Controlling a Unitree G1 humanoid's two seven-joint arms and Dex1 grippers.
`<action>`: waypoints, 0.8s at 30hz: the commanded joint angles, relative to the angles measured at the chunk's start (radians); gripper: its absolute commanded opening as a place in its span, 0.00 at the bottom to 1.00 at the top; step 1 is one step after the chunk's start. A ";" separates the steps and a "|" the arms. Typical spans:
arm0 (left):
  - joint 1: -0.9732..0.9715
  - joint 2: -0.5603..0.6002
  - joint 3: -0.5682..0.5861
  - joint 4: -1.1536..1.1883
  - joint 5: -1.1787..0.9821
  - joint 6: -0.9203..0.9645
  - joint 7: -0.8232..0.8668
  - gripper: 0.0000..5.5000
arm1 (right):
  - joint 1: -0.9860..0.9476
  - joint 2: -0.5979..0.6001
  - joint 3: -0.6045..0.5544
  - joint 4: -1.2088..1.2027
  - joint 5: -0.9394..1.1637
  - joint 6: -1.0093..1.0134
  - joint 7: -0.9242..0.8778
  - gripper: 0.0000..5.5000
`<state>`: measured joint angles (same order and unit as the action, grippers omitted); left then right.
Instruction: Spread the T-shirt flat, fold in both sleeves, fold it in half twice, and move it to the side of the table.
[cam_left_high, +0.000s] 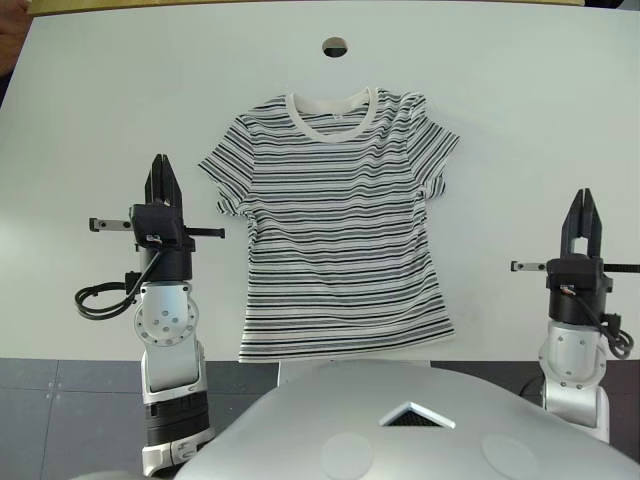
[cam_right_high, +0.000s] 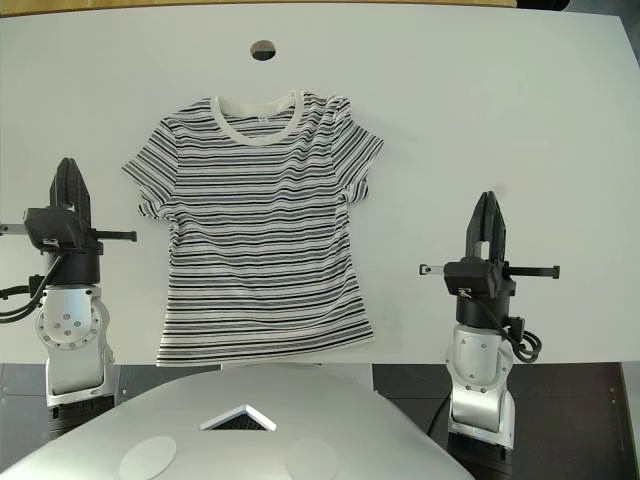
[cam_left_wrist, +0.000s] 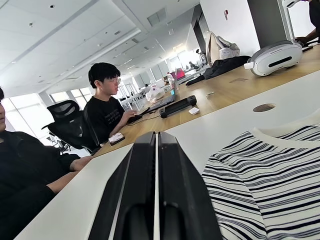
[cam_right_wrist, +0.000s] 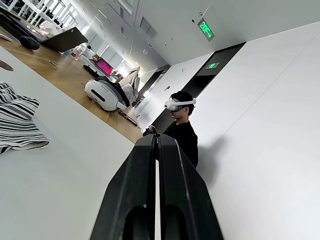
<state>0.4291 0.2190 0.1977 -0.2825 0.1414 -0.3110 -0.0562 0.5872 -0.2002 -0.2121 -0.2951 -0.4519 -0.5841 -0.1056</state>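
**Ops:** White desk (cam_left_high: 520, 120) under both arms. Where's the T-shirt (cam_left_high: 340, 230)?

**Me:** Centre, spread flat. Its long axis runs 12 to 6, with the collar (cam_left_high: 335, 108) at 12. It's striped and slightly rumpled at one shoulder.

**Ops:** Which arm is nearer?

**Me:** My left gripper (cam_left_high: 160, 162), fingers pressed together, has the left sleeve (cam_left_high: 222, 170) near, at its 2 o'clock. My right gripper (cam_left_high: 582, 197), also closed, stands well apart, with the right sleeve (cam_left_high: 435, 150) at its 10 o'clock. I'd judge the sleeves come next.

Left claw (cam_left_high: 161, 165) and right claw (cam_left_high: 583, 201) both point forward, fingers pressed together.
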 joint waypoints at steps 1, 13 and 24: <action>-0.005 0.009 -0.001 -0.008 -0.007 0.019 -0.013 0.02 | 0.002 -0.003 0.001 -0.014 -0.010 0.012 -0.004 0.02; 0.000 0.015 0.004 -0.018 -0.019 0.026 -0.015 0.02 | 0.009 -0.002 0.003 -0.028 -0.014 0.016 -0.001 0.02; -0.004 0.020 0.012 -0.013 -0.031 0.031 -0.016 0.02 | 0.003 0.002 0.013 -0.032 -0.016 0.026 -0.002 0.02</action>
<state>0.4291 0.2270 0.2019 -0.2902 0.1199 -0.2909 -0.0592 0.5932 -0.1995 -0.2034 -0.3145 -0.4665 -0.5712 -0.1060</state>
